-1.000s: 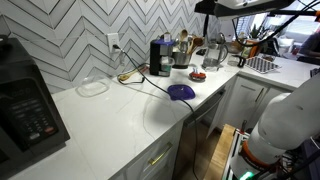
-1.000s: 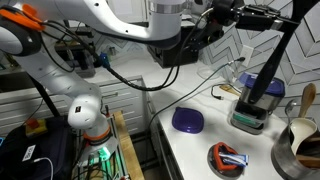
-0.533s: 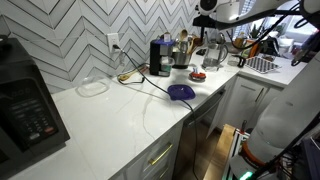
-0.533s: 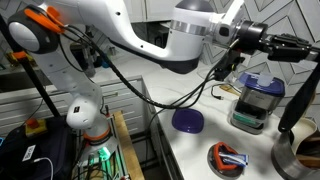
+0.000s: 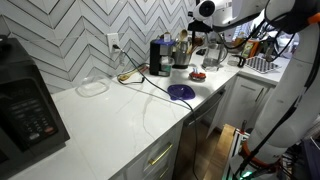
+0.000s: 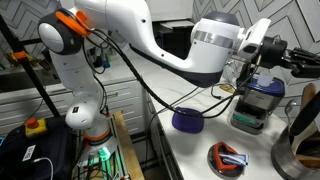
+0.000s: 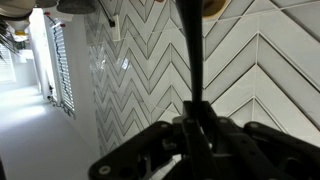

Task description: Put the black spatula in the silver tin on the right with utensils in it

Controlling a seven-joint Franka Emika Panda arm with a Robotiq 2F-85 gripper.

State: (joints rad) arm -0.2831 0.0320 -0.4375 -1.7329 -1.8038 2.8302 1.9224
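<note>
Part of the black spatula [image 7: 191, 55], clamped in the tool [image 7: 196, 128], runs off-frame.

An exterior view stands back at the microwave [image 5: 25, 105] end, slightly raised, and looks down the length of the worktop [image 5: 120, 105] along the tiled wall [image 5: 70, 40]. An exterior view sits close, off the worktop's front edge, facing the arm [image 6: 130, 40]. Both exterior views share the purple plate [image 5: 181, 91] [image 6: 187, 120] and the coffee machine [image 5: 160, 56] [image 6: 257, 100]. The wrist view looks past the end effector [image 7: 195, 128], along the black spatula [image 7: 192, 60] held in it, at the tiles from close by.
</note>
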